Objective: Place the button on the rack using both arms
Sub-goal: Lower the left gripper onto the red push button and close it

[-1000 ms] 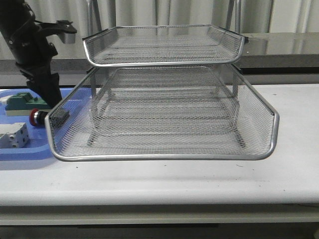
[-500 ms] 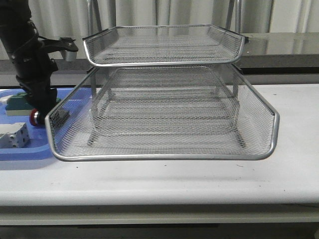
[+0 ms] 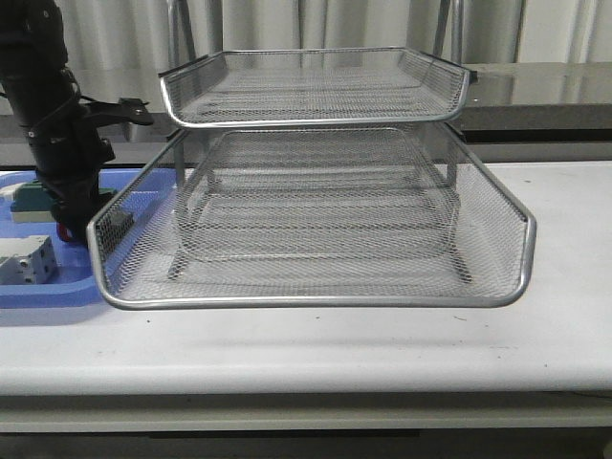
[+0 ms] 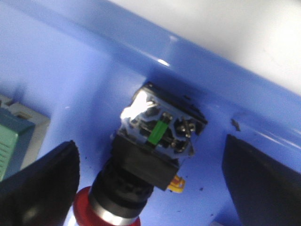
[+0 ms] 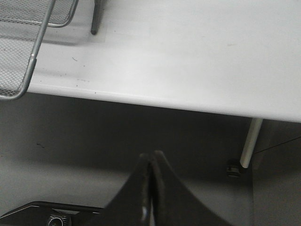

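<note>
Button between open left pincer; partly hidden frontally.

In the front view, the left arm hides part of the button.

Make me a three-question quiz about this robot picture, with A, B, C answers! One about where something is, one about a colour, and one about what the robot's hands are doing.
1. Where does the button lie?
A. on the rack's top tier
B. in the blue tray
C. on the bare table

2. What colour is the button's round head?
A. red
B. yellow
C. white

3. How do the left gripper's fingers stand?
A. shut tight on nothing
B. gripping the rack
C. open, one on each side of the button

Answers:
1 B, blue plastic surrounds it in the left wrist view.
2 A, a red dome shows at its end.
3 C, both dark fingers are apart from the button with a gap showing.
</note>
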Action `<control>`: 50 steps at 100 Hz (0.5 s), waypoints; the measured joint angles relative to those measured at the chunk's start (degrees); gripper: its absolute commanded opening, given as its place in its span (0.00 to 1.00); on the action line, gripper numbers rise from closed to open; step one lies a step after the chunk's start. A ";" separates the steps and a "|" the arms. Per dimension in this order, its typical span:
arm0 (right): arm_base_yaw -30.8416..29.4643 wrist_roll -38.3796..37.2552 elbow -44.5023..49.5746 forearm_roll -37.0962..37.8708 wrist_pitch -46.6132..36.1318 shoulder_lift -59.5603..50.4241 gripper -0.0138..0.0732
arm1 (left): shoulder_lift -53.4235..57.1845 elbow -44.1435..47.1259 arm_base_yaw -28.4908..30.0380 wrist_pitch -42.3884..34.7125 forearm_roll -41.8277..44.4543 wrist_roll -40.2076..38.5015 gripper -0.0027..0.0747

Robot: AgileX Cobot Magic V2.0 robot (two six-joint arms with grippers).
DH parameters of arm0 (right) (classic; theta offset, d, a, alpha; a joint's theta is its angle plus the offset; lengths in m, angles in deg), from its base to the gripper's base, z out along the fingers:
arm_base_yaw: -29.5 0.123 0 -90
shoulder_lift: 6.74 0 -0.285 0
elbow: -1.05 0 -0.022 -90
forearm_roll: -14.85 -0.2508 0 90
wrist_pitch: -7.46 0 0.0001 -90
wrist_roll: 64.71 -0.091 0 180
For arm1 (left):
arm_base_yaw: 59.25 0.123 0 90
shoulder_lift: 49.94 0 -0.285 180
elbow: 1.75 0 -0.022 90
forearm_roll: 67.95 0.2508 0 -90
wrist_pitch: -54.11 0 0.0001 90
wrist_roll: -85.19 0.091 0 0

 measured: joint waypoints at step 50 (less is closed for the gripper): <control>0.00 0.00 0.00 0.00 0.00 0.00 0.08 | 0.00 -0.37 0.00 0.44 0.00 0.04 0.07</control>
